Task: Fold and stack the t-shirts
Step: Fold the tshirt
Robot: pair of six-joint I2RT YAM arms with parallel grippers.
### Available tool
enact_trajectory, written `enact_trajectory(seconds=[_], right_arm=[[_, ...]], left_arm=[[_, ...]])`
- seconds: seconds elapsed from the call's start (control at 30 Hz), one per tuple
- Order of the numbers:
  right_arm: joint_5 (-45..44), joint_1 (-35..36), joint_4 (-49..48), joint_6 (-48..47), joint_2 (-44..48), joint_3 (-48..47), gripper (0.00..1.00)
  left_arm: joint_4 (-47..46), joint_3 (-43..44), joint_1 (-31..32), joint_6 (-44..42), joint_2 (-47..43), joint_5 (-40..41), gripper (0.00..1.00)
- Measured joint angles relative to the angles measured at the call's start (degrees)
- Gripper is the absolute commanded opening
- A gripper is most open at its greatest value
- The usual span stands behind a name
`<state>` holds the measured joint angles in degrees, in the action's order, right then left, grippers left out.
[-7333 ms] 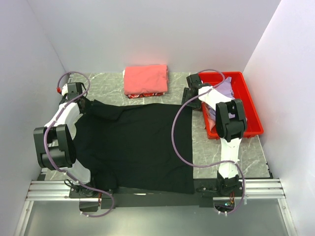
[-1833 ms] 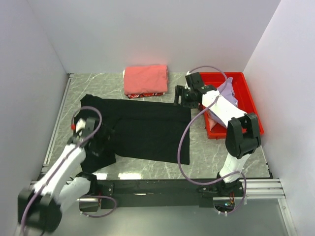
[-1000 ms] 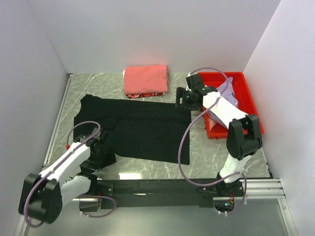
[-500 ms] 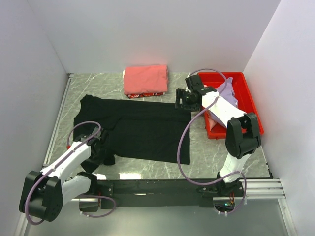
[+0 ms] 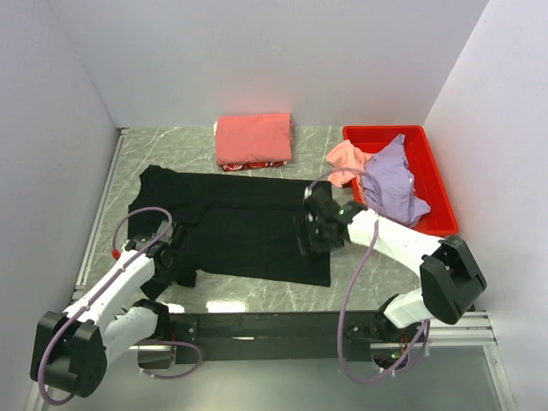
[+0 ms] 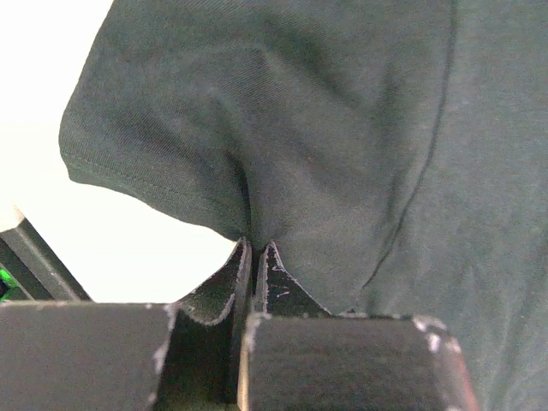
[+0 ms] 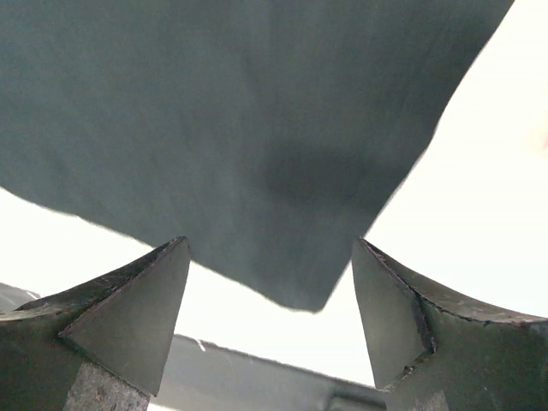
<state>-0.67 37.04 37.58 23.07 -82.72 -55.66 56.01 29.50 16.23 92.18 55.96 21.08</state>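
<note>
Two grippers sit at the near corners of one garment, judged to be set up for a fold away from the rail. At far left, the left gripper [image 6: 254,251] has its jaws clenched, with a pleat of the large black soft-cloth t-shirt [image 5: 248,227] pinched between the tips at the near-left sleeve. The fabric puckers into the pinch, so the grasp looks real. This corner is probably held so it can be lifted and carried over. The black t-shirt lies flat across the middle of the grey marbled tabletop [image 5: 171,150], its far-left sleeve spread out. Beyond it, near the back wall, rests a folded coral-pink cloth t-shirt [image 5: 253,137] on a darker red folded layer [image 5: 248,164]. I take this for the stack the black one is bound for. Right of centre, the right gripper [image 5: 310,233] hangs over the shirt's near-right corner with jaws spread wide and holding nothing. The cloth corner lies between the two fingers in the wrist view; whether the tips touch the table I cannot tell. At far right, a red rectangular plastic bin [image 5: 438,218] holds a crumpled lavender t-shirt [image 5: 394,175], and a pink t-shirt [image 5: 347,158] hangs over its left rim, both not yet folded.
</note>
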Motion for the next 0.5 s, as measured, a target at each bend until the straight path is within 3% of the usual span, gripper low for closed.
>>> enact_trajectory(seconds=[0.27,0.5], right_arm=[[0.74,9.57,4.92,4.42,1.38,10.62,0.79],[0.68,10.71,5.16,5.40,0.20,11.74,0.72]], left_arm=[[1.07,2.75,0.00,-3.06,1.33,1.44,0.01],[2.29,4.15,0.00,-4.94,1.95,2.91,0.00]])
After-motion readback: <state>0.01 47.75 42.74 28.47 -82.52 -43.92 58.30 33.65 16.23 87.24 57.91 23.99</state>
